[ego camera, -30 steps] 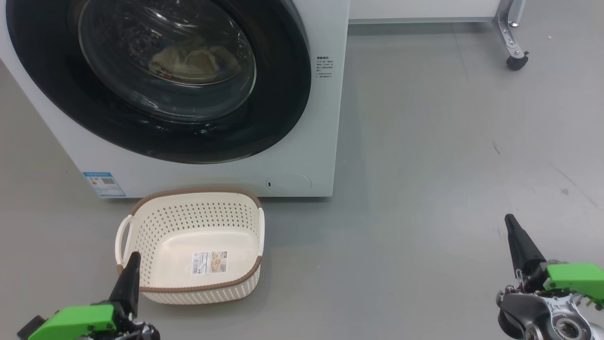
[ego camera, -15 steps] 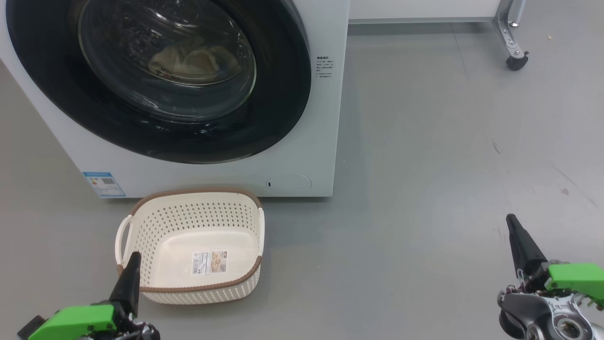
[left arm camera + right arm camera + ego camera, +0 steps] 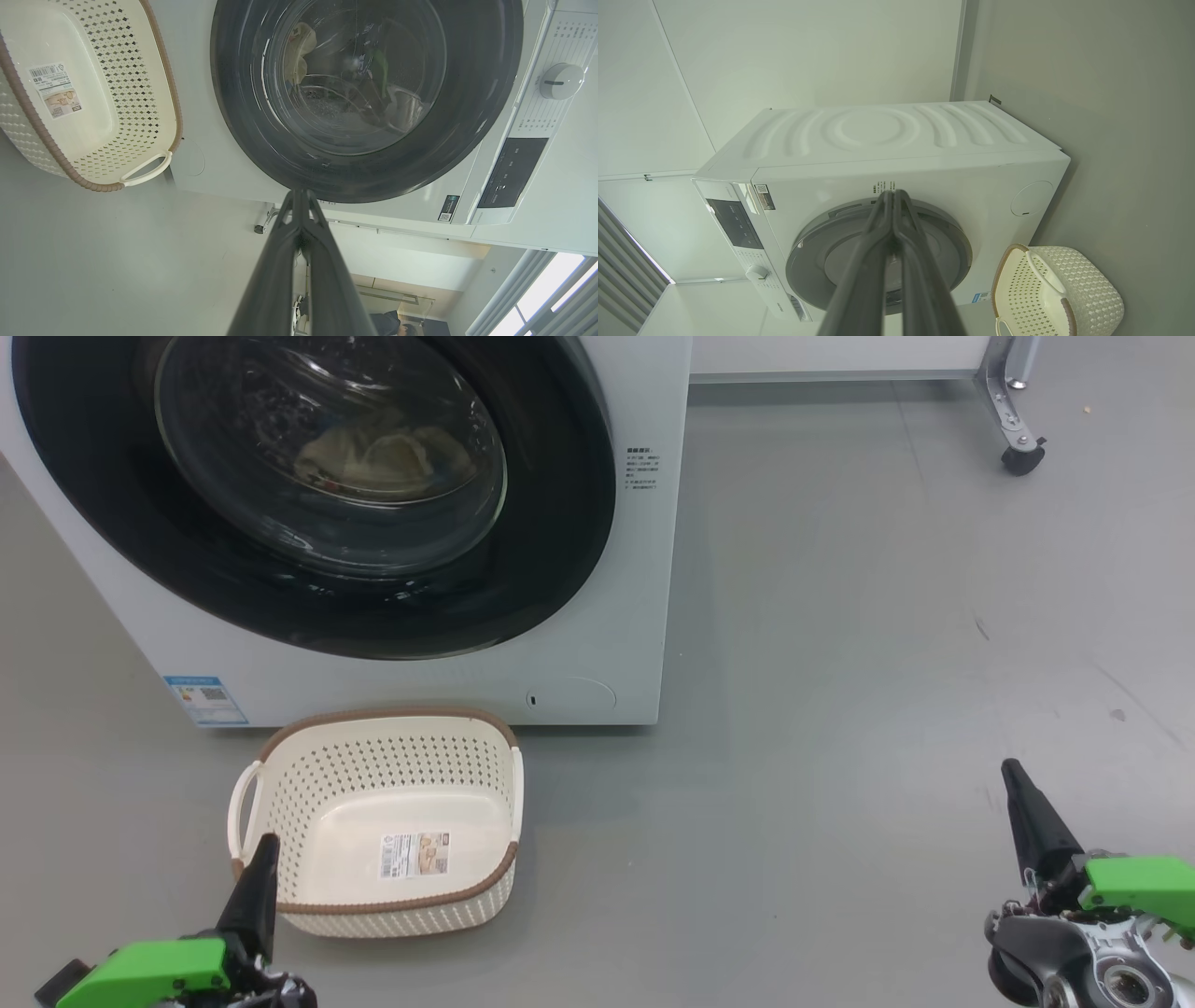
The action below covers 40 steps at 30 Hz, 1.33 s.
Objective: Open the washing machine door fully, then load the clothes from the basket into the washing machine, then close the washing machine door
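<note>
The washer stands on the grey floor with its door shut flat against the front. Through the glass I see the clothes, a cream bundle low in the drum; in my left wrist view they show as a pale fold behind the same glass. The basket sits on the floor just in front of the washer, below the door and close to the washer's blue label. Its bare bottom shows 1 sticker. My left gripper is in front of the washer, farther out than the basket, and its tip overlaps the basket's outer rim in the head view; I cannot tell whether it touches. Its jaws are pressed together and hold nothing, with the 2 fingers meeting at 1 point. My right gripper is well apart from the washer, off to the hinge-free side over bare floor. Its jaws are likewise closed tight and hold nothing. From that wrist the washer's ribbed side panel faces the camera.
</note>
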{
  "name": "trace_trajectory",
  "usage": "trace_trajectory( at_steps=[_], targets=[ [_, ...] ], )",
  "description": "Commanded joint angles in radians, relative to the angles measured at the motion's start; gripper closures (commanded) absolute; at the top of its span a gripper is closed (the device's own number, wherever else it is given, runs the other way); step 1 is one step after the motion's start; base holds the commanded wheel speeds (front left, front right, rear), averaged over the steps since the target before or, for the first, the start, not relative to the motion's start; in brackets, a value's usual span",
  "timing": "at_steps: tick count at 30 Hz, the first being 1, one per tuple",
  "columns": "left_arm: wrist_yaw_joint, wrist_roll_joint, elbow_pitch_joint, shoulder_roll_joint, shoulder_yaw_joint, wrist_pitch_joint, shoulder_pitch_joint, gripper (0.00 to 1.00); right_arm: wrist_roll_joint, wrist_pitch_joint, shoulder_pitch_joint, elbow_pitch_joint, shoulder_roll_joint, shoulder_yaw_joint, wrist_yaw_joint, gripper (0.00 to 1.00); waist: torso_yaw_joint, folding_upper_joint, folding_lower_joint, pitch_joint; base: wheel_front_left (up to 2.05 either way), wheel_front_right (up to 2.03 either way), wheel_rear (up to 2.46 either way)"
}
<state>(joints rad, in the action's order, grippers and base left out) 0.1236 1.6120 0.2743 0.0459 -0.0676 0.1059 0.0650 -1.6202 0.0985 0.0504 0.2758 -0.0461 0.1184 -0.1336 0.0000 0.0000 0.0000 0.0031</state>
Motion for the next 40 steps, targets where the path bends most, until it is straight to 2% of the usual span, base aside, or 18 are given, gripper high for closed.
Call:
trace_trajectory(
  at_steps=[1, 40],
  targets=[
    [0.007, 0.0, -0.029, 0.008, -0.042, 0.004, 0.043, 1.0, 0.001, 0.005, 0.056, -0.032, -0.013, -0.017, 0.003, 1.0, 0.0, 0.0, 0.0, 0.0, 0.0, 0.0, 0.0],
    [0.007, -0.002, -0.029, 0.006, -0.045, 0.006, 0.043, 1.0, 0.006, 0.009, 0.057, -0.031, -0.009, -0.011, 0.003, 1.0, 0.0, 0.0, 0.0, 0.0, 0.0, 0.0, 0.0]
  ],
)
